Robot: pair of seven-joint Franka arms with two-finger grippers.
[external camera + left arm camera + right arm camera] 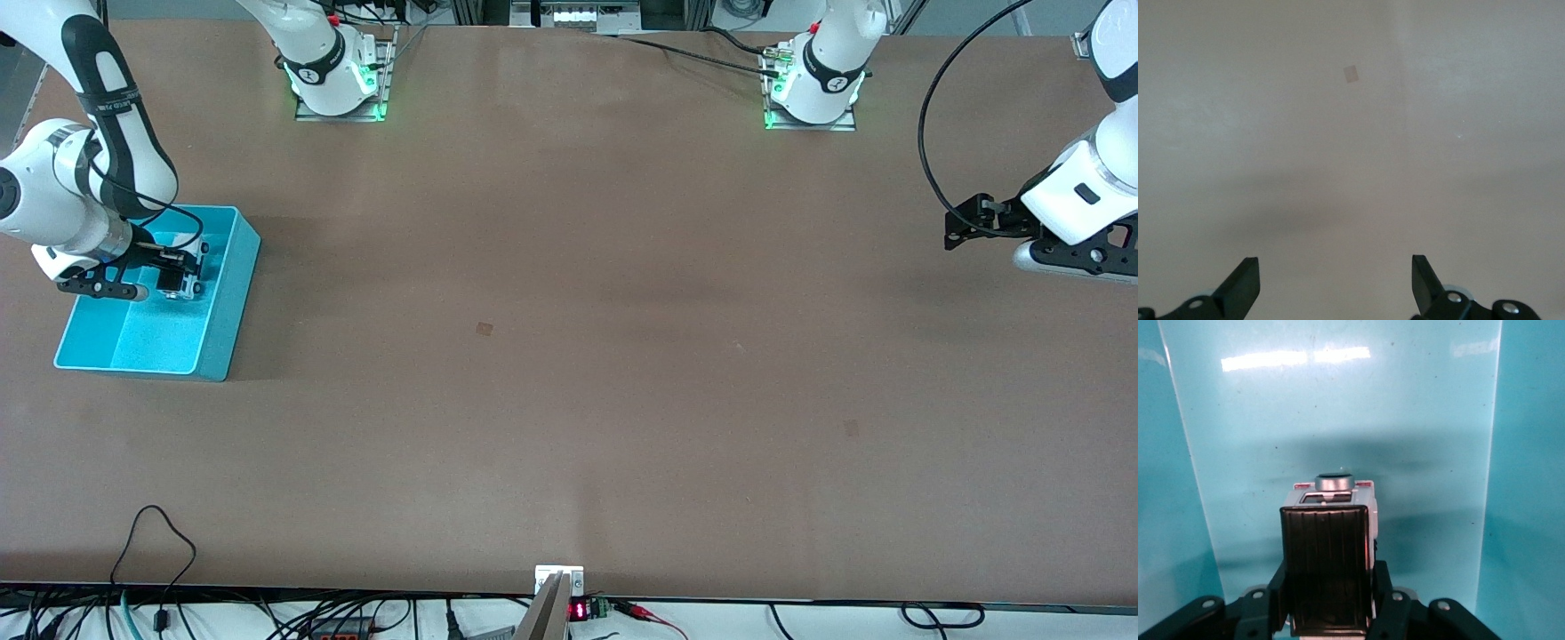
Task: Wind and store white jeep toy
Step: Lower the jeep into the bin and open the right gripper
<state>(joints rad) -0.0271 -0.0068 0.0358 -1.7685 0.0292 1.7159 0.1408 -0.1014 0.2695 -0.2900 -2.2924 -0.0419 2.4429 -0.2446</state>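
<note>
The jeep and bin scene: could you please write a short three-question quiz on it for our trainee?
1. True or false: the right gripper is shut on the jeep.
2. What is the jeep held over?
A. bare table
B. the bin
C. the left arm's base
3. Fill in: the left gripper, waiting over the table at the left arm's end, is ____ and holds nothing.

Key: 1 true; 2 B, with the bin's floor showing under the jeep in the right wrist view; 3 open.
</note>
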